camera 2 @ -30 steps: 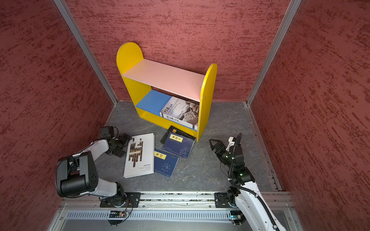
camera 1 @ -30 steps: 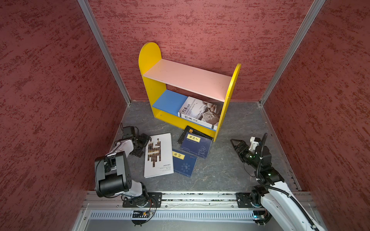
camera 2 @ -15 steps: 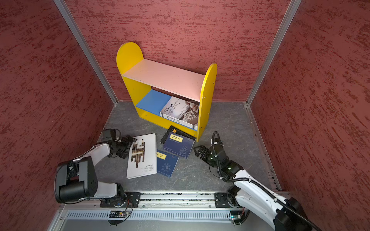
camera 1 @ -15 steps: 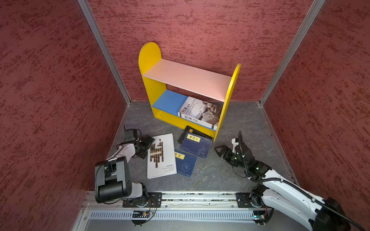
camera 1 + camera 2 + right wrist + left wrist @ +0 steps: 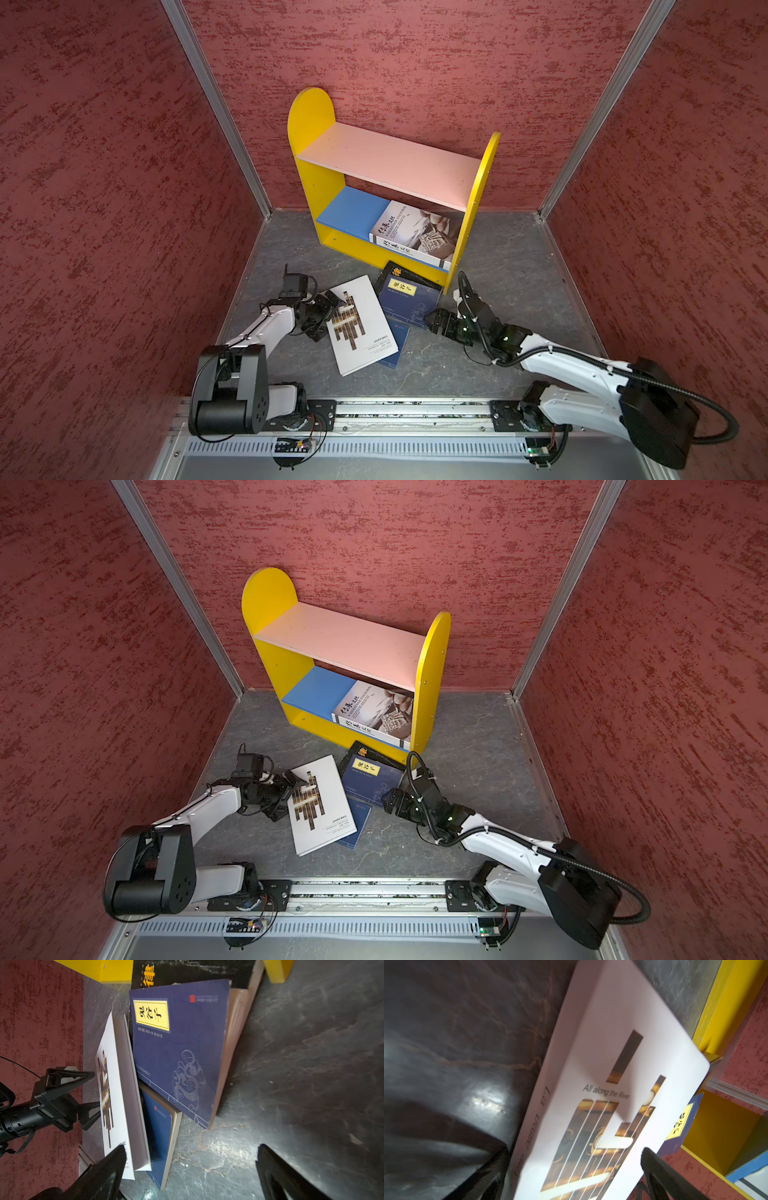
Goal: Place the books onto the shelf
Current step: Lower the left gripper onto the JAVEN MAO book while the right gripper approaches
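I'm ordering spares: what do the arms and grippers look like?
The left arm and right arm are white with black joints. The left gripper and right gripper are black, with ribbed fingers. A black corrugated cable follows the right arm.

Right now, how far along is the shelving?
Done: one white photo-cover book lies on the yellow-sided shelf, blue lower board. In hand: nothing; open left gripper straddles the white brown-bar book, open right gripper faces the yellow-labelled navy book. Left: those two, the half-covered navy book and the black book, on the grey floor.
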`<action>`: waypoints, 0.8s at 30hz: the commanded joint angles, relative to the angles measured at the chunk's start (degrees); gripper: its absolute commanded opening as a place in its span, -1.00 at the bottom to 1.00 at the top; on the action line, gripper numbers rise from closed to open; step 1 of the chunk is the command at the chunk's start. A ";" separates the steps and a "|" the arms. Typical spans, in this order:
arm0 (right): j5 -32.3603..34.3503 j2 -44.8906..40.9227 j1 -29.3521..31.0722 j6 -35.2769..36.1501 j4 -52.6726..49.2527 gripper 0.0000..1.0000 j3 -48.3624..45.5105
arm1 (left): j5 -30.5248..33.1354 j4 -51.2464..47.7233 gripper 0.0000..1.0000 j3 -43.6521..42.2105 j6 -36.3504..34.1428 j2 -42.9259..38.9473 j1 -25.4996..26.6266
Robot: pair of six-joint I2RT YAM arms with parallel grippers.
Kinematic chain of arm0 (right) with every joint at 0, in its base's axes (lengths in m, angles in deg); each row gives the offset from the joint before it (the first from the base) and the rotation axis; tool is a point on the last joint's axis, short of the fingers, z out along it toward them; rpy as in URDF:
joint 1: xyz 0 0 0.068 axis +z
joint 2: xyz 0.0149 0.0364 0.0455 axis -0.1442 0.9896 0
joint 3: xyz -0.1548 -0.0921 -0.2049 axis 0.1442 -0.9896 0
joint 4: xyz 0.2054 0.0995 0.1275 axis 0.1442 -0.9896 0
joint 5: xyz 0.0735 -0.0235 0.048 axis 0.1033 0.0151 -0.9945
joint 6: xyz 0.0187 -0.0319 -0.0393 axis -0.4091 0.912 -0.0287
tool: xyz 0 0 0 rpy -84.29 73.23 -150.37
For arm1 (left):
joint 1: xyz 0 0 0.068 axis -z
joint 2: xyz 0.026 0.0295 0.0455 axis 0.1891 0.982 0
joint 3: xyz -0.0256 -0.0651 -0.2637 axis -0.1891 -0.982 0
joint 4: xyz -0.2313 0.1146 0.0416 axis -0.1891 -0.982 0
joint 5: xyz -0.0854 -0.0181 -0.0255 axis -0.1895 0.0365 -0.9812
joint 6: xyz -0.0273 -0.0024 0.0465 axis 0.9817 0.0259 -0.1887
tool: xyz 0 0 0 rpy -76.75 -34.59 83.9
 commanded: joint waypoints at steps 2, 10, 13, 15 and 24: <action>1.54 1.94 1.29 0.92 4.22 0.98 2.61 | -1.55 -1.66 0.99 -0.03 -2.44 -1.95 0.56; 2.41 8.44 2.85 2.74 8.25 0.98 7.72 | -3.84 3.67 0.99 -1.97 -5.14 -1.70 0.04; 2.23 12.80 4.21 3.73 8.66 0.98 10.58 | -5.77 4.91 1.00 -2.08 -6.70 -0.68 -1.27; 2.13 15.56 5.15 4.43 8.81 0.98 12.29 | -6.40 4.06 1.00 -1.33 -9.11 0.44 -1.95; -3.24 27.97 7.22 7.88 8.46 0.98 21.42 | -10.57 4.29 0.95 -0.66 -13.20 5.64 -2.77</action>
